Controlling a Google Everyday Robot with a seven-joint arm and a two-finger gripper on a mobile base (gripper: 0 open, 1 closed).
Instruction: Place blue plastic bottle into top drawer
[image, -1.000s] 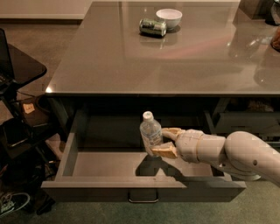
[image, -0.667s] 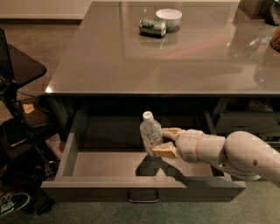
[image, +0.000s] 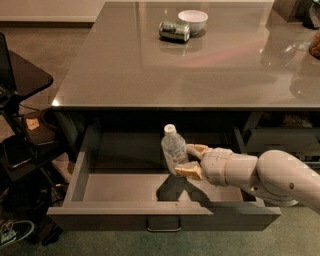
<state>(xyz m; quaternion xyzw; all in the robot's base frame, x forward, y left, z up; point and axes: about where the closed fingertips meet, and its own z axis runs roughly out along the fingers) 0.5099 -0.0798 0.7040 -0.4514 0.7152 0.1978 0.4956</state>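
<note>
The blue plastic bottle (image: 173, 145), clear with a white cap, stands upright inside the open top drawer (image: 120, 187). My gripper (image: 186, 160) reaches in from the right on a white arm and is opening at the bottle's lower body. The bottle's base is hidden behind the tan fingers (image: 188, 171), so I cannot tell if it rests on the drawer floor. The drawer is pulled out from under the grey table, its front with a small metal handle (image: 163, 226) at the centre.
A green-patterned can (image: 174, 30) lies on its side and a white bowl (image: 193, 20) stands behind it at the far part of the grey table top (image: 125, 70). A dark stand with clutter is at the left (image: 20, 145). Narrower grey drawers sit at the right (image: 280, 139).
</note>
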